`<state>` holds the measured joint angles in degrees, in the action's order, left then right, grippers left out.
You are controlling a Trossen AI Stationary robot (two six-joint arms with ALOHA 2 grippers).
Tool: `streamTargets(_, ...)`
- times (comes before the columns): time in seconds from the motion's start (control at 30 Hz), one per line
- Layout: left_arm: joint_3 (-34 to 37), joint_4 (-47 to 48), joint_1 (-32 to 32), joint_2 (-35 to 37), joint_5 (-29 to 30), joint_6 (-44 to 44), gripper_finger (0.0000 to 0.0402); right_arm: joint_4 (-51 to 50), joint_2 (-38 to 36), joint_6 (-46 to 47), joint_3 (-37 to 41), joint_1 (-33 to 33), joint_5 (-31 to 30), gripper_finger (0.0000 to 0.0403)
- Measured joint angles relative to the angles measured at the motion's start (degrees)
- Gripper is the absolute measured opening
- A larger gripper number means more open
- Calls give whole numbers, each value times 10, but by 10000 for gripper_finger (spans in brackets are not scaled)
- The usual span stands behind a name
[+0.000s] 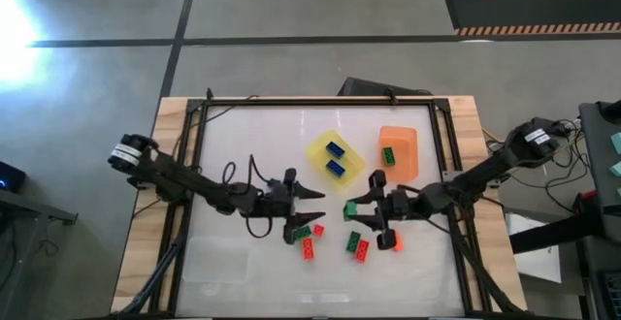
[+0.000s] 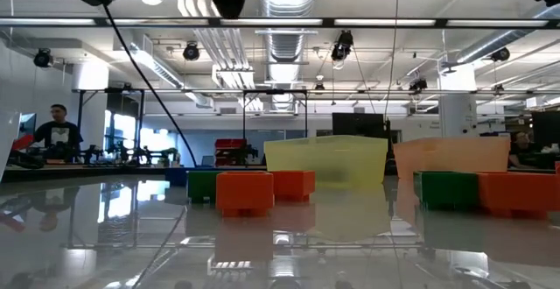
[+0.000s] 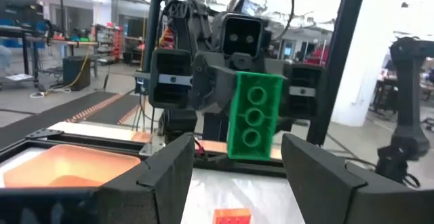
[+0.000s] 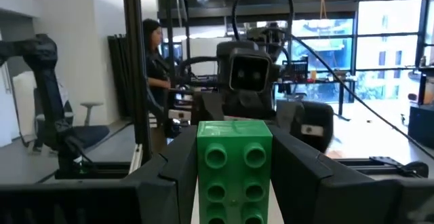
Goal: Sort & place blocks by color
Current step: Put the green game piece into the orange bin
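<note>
In the high view my left gripper [image 1: 315, 205] hangs open over the table's middle, facing my right gripper [image 1: 352, 209] a short gap away. The right one is shut on a green block [image 1: 348, 208]. The left wrist view shows that block [image 3: 254, 115] beyond my open fingers [image 3: 237, 180]. Loose blocks rest flat on the table below: green [image 1: 303, 231], red [image 1: 317, 229], red [image 1: 309, 250], green [image 1: 353, 241], red [image 1: 362, 250] and red [image 1: 396, 242]. Two blue blocks [image 1: 336, 159] lie in the yellow tray [image 1: 318, 151]. One green block [image 1: 388, 154] lies in the orange tray [image 1: 403, 138]. My right gripper [image 4: 234, 183] pinches the green block between its two fingers, one on each long side [image 4: 201, 176]. The fingers come level from the table's right, pointing left. The block is lifted clear, its studded face [image 4: 234, 157] toward my wrist camera and its hollow underside [image 3: 252, 119] toward the left arm.
The yellow tray [image 2: 328, 162] and orange tray [image 2: 451, 156] stand toward the far side, behind the blocks [image 2: 245, 193]. A dark frame [image 1: 320, 99] borders the white table surface. People stand in the room beyond [image 4: 150, 54].
</note>
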<state>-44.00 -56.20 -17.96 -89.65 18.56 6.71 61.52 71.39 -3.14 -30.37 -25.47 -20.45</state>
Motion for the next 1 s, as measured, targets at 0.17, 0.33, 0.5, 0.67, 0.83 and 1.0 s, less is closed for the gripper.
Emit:
streamTargets(0.17,-28,-28,8,-54,-1,1,207,3,18,-7,-14,0,0,136)
streamTargets(0.33,-64,-31,8,-94,-2,2,207,3,28,1,-19,6,0,136)
streamTargets(0.5,-98,-31,10,-131,-33,2,207,4,38,7,-23,12,9,136)
streamTargets(0.67,-116,-30,10,-149,-43,-9,207,5,42,12,-23,14,21,136)
streamTargets(0.83,-94,-24,11,-134,-65,-1,207,-11,32,20,-23,16,49,136)
streamTargets(1.0,-68,19,10,-88,-91,23,208,-50,9,33,-23,16,69,136)
